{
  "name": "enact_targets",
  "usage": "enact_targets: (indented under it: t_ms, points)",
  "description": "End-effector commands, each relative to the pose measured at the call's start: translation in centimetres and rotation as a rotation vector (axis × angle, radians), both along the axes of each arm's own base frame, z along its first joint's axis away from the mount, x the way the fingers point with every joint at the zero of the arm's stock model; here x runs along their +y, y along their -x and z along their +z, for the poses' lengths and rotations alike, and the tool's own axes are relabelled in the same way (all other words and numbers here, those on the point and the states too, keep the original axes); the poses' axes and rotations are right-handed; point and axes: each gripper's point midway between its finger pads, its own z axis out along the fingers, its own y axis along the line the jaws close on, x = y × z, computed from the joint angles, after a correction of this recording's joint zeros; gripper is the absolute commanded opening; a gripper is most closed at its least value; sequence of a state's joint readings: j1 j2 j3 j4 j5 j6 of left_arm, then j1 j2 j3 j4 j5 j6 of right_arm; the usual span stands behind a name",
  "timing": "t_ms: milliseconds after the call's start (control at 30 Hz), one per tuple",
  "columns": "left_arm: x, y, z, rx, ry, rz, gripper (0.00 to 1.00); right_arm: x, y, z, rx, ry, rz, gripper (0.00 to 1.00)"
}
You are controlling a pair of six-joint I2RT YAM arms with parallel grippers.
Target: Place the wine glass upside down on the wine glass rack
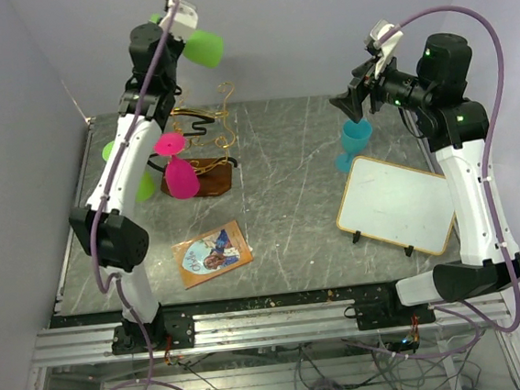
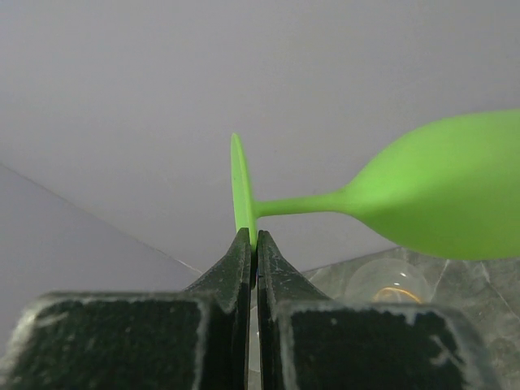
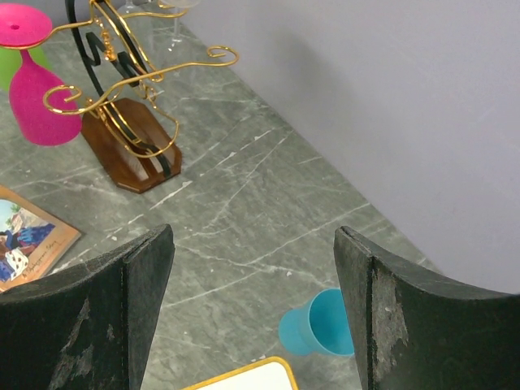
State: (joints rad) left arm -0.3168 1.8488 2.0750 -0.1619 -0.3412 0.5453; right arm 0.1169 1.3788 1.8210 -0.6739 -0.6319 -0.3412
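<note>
Wine glass, green, lay sideways in the air, raised clear of the rack. Its foot was pinched edge-on between the left tool tips, bowl out to one side. Right tool hung spread and empty over the surface.

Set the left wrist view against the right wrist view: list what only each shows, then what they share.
Only the left wrist: the left gripper, shut on the foot of a lime-green plastic wine glass, stem level.
Only the right wrist: the open, empty right gripper; the gold wire wine glass rack on its brown wooden base; a pink plastic wine glass hanging upside down from it; a teal plastic glass; an illustrated card.
Both: the grey marbled tabletop and the pale wall.
</note>
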Motion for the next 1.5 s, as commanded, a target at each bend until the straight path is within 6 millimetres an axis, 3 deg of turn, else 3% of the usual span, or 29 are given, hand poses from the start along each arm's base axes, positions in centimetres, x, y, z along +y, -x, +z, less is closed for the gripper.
enact_targets:
  t_ms: [0,700,1100,1467]
  points:
    - [-1.1,0.0,2.3,-0.077,-0.107,0.036,0.07,-0.3,-0.2,0.1,-0.01,-0.008,-0.005,0.79]
    - [-4.3,-2.7,-3.5,0.032,-0.39,0.076,0.07,-0.5,-0.1,-0.3,-0.002,-0.011,-0.006,0.79]
    - [-7.5,-2.5,-7.1,0.086,-0.558,0.033,0.07,-0.5,-0.1,-0.5,0.003,-0.013,-0.003,0.79]
    - [-9.5,-1.3,-9.6,0.168,-0.582,-0.089,0.08,-0.6,0.0,-0.8,0.007,-0.012,-0.004,0.79]
